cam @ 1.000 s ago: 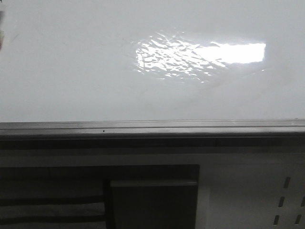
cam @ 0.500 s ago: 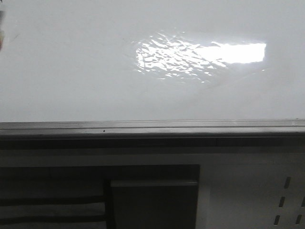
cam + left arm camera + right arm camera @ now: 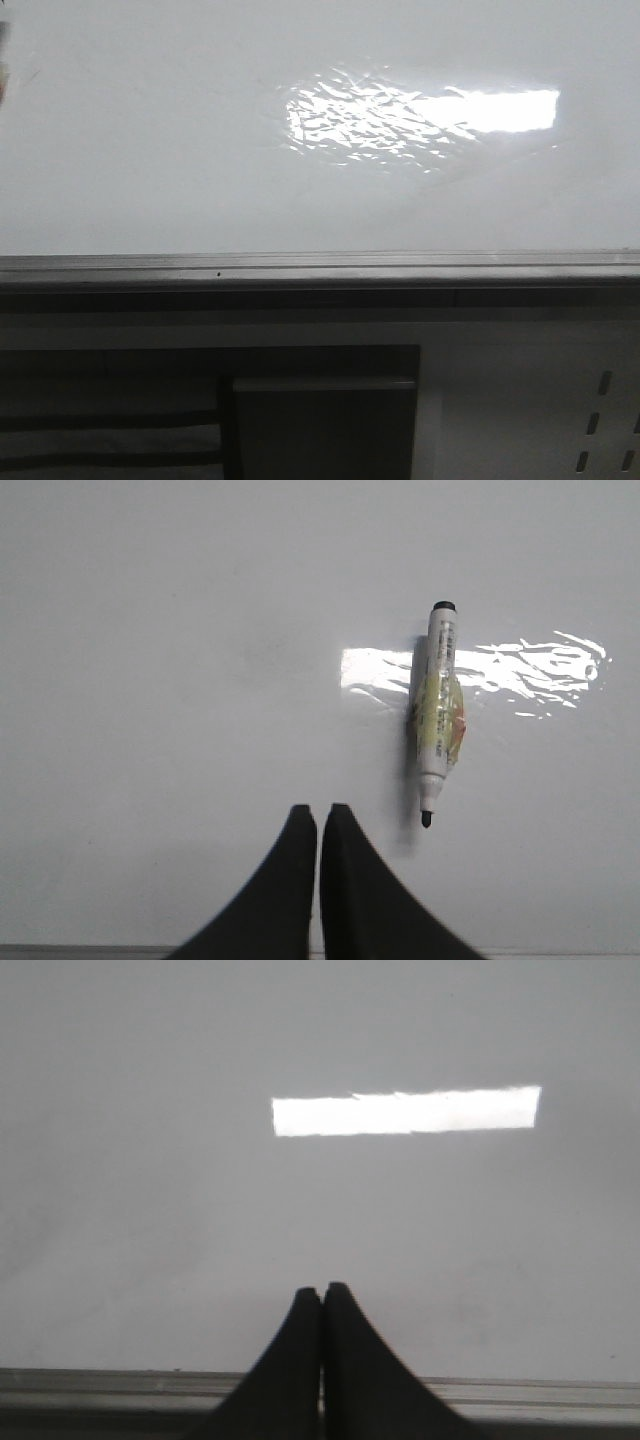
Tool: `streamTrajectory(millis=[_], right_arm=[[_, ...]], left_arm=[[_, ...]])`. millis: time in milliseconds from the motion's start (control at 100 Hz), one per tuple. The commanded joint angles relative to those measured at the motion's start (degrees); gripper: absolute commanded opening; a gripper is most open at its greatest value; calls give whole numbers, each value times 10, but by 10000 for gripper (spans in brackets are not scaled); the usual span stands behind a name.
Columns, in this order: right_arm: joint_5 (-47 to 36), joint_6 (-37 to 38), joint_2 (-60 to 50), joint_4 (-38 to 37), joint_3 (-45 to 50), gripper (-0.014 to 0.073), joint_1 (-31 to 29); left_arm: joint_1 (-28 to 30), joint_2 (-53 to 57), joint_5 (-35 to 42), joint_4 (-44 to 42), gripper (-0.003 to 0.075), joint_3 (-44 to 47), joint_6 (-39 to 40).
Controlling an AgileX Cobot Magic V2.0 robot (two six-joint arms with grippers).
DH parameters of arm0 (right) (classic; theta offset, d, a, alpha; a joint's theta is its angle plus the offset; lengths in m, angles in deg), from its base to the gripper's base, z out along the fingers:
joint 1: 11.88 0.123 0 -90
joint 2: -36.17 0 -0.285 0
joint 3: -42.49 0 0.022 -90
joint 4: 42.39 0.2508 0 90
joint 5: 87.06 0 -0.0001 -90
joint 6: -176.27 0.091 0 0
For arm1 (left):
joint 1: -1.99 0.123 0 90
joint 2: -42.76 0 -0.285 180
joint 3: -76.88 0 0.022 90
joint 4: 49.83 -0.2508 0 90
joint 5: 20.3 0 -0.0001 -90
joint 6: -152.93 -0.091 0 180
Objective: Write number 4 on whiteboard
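The whiteboard (image 3: 150, 150) fills the far half of the front view, glossy white with a rippled glare patch and a grey edge rail (image 3: 320, 265). No number 4 shows on it in any view. In the left wrist view an uncapped marker (image 3: 437, 710) with a white and yellow barrel lies flat on the whiteboard (image 3: 150, 680), its black tip pointing toward my left gripper (image 3: 319, 812), which is shut and empty beside it. My right gripper (image 3: 322, 1290) is shut and empty over the bare whiteboard (image 3: 150, 1210) near its rail (image 3: 100, 1380). Neither gripper shows in the front view.
Below the rail in the front view is a dark recess with a grey box (image 3: 320, 420) and a pale perforated panel (image 3: 600, 420) at the right. A small dark object (image 3: 4, 60) sits at the board's far left edge.
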Motion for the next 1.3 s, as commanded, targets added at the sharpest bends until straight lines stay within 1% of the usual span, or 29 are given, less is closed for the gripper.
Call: streamTrajectory(millis=[0,90,300,380,480,660,1160,1230,1270,1290], right_arm=[[-4,-3,-6,-5,-54,-67,-4],[44,-3,9,-5,-102,-67,-4],[126,-3,90,-14,-228,-67,-4],[158,-3,133,-22,-274,-67,-4],[173,-3,165,-33,-311,-67,-4],[166,-3,180,-33,-318,-67,-4],[157,-3,180,-33,-317,-58,-4],[157,-3,180,-34,-317,1,-4],[157,-3,180,-36,-317,76,-4],[157,-3,180,-37,-317,122,-4]], left_arm=[[0,12,48,5,-20,-48,3],[0,-2,22,10,-20,-100,3],[0,-100,-129,9,-20,-270,2],[0,-143,-180,5,-20,-320,-16],[0,-187,-206,-1,-20,-358,-32],[0,-212,-202,-1,-20,-364,-32],[0,-212,-204,-1,-20,-364,-32],[0,-212,-206,-1,-15,-364,-29],[0,-212,-204,-1,6,-364,-29],[0,-212,-204,-4,30,-364,-29]])
